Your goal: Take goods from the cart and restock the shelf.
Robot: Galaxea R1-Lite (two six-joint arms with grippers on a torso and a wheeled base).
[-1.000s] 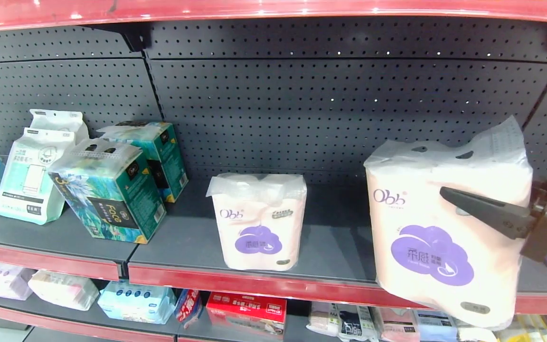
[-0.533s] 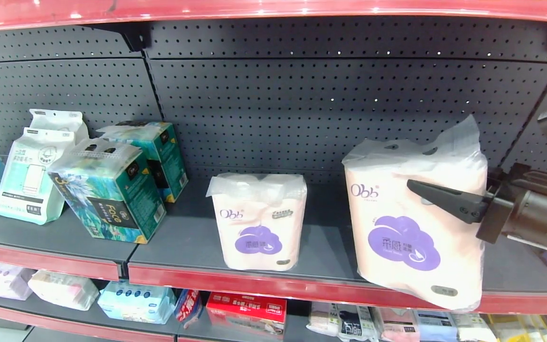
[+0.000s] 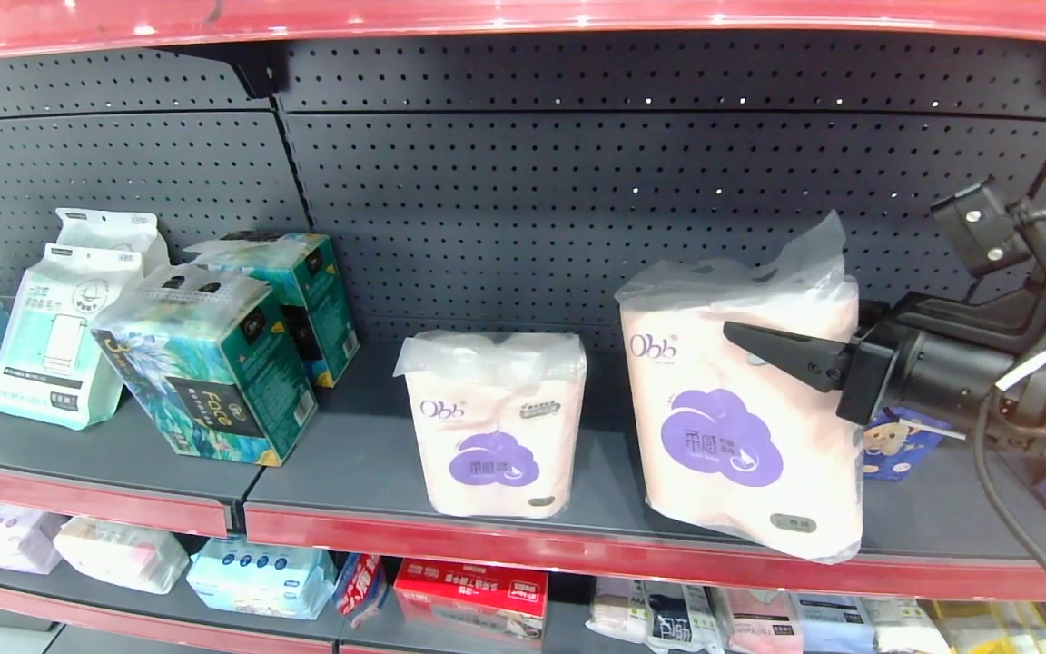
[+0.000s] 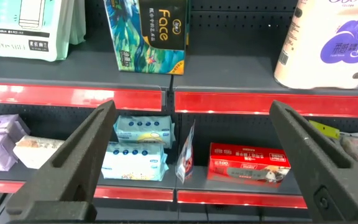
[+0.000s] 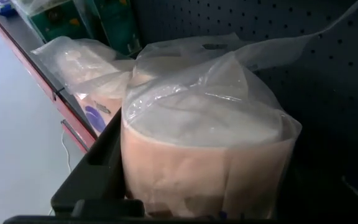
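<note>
My right gripper point(image 3: 750, 350) is shut on a pink toilet roll pack point(image 3: 732, 427) with a purple cloud print. One dark finger point(image 3: 782, 354) lies across the pack's front. The pack hangs tilted over the front right part of the dark shelf board point(image 3: 350, 454); I cannot tell if its bottom touches. In the right wrist view the pack point(image 5: 204, 143) sits between the fingers point(image 5: 98, 168). A matching pack point(image 3: 494, 422) stands upright to its left. My left gripper point(image 4: 194, 168) is open with nothing in it, low in front of the shelf's red lip point(image 4: 229, 99).
Green tissue boxes point(image 3: 205, 372) and a white-teal pouch point(image 3: 60, 336) stand at the shelf's left. A small blue pack point(image 3: 895, 445) lies behind the held pack. The lower shelf holds a red box point(image 3: 473, 590) and wipes point(image 3: 260, 577). A red upper shelf edge point(image 3: 523, 18) runs overhead.
My right arm has carried the toilet roll pack leftward and deeper over the shelf, closer to the standing pack. Nothing else on the shelf has moved.
</note>
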